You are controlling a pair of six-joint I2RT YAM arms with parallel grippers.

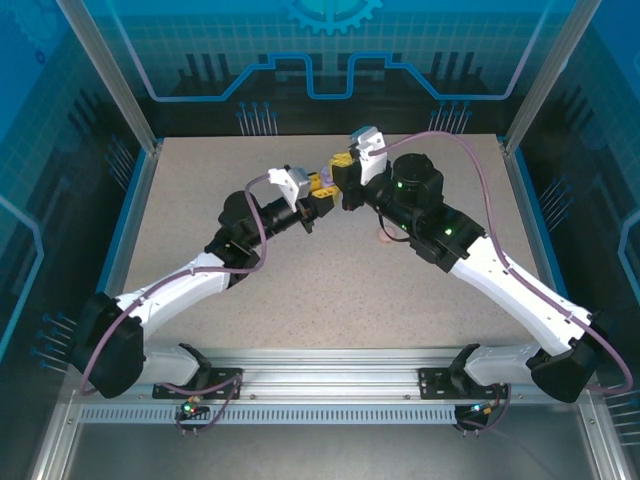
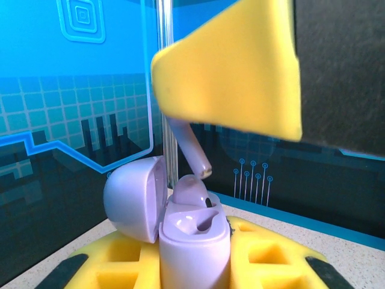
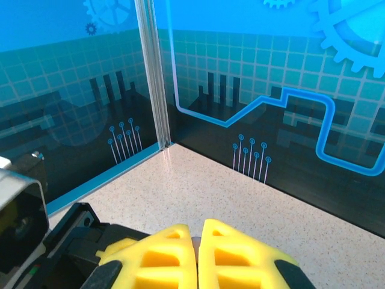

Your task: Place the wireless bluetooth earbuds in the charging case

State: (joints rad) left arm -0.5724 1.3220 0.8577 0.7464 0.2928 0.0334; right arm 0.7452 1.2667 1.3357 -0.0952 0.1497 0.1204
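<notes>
- Task is sitting mid-way. The lilac charging case [image 2: 192, 247] is standing upright, and its lid [image 2: 135, 198] is hanging open at 9 o'clock of the body.
- One lilac earbud [image 2: 194, 189] looks to be sitting in the case, head poking up at 12 o'clock. That's my read, not certain.
- The second lilac earbud [image 2: 191, 147] is hanging stem-down just above the case mouth. Its tip is very near the seated one; I can't tell if they're touching.
- Remaining, I'd judge: seating this second earbud.
- A small pink item [image 1: 385, 237] is lying on the table [image 1: 300, 290] under the right arm. It's too small to say whether it's a bud or a case.
- The right gripper [image 3: 197, 253] is pinching the second earbud, fingers pressed nearly together, the stem sticking out below its yellow pad [image 2: 240, 66].
- The left gripper [image 1: 318, 195] is clamping the case, yellow fingers flanking it at 9 and 3 o'clock.
- Both grippers are meeting above the table, at 12 o'clock of its centre.
</notes>
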